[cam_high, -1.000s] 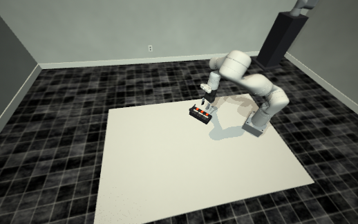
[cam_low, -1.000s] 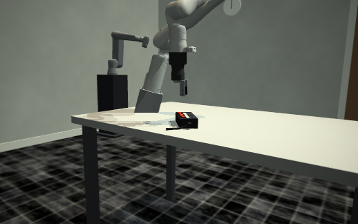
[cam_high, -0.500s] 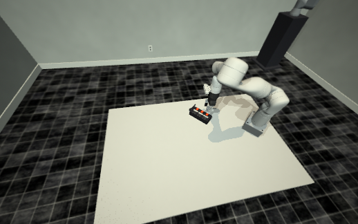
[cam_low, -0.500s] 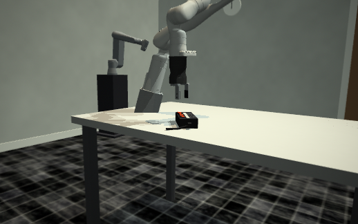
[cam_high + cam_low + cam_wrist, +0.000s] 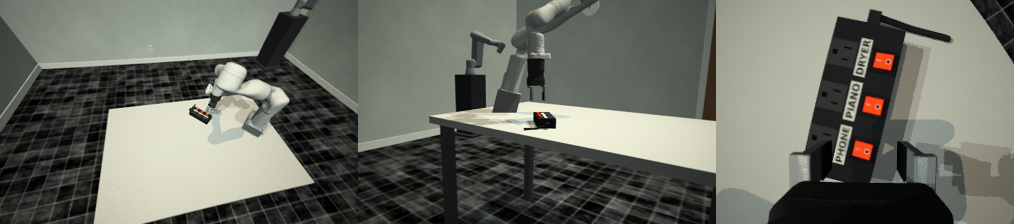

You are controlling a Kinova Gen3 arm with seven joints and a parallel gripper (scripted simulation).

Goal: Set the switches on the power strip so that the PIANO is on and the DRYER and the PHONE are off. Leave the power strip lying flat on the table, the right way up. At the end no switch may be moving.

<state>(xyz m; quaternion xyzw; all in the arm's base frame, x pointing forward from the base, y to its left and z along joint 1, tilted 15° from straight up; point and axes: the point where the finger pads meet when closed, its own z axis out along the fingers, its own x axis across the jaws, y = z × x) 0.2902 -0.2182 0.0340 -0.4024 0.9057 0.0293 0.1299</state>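
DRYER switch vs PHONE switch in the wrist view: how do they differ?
The DRYER switch is the one nearest the strip's cord end; the PHONE switch is at the opposite end, with the PIANO switch between them. The PHONE switch lies between the open pincer's fingers in the wrist picture; the DRYER switch lies well beyond them. Both are red-orange squares in one row on the power strip. Their on/off positions cannot be told.

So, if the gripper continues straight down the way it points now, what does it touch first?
Most likely the PHONE end of the power strip. The open gripper hangs above it, fingers pointing down, around the PHONE switch; the exact contact point is uncertain.
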